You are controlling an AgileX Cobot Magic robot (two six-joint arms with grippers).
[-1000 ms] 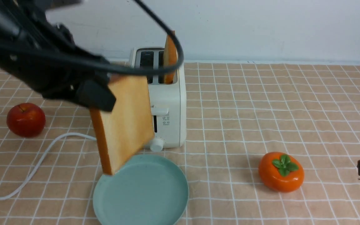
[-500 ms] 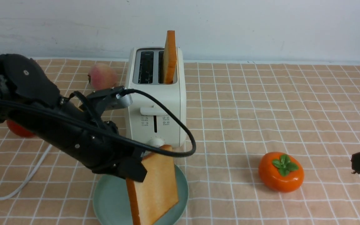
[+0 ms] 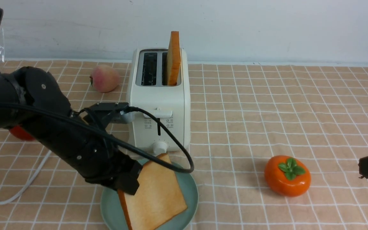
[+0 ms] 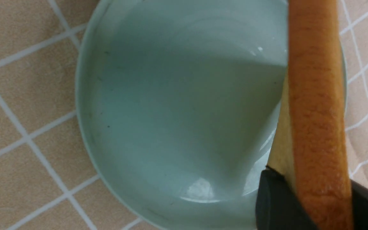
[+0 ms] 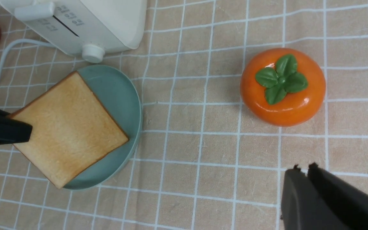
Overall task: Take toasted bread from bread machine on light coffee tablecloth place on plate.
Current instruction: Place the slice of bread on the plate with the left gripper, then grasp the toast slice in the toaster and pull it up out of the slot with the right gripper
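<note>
Gripping left end effector: clamped toast, tilted on plate
Idle right end effector: closed, empty

A staged kitchen scene, lab-like: checked tablecloth, bread machine, plate and glossy persimmon before a bare white wall.

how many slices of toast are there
2. One toast slice tilts over the plate, in the left gripper; the other toast slice stands in the toaster's right slot. Left slot looks empty.
</note>
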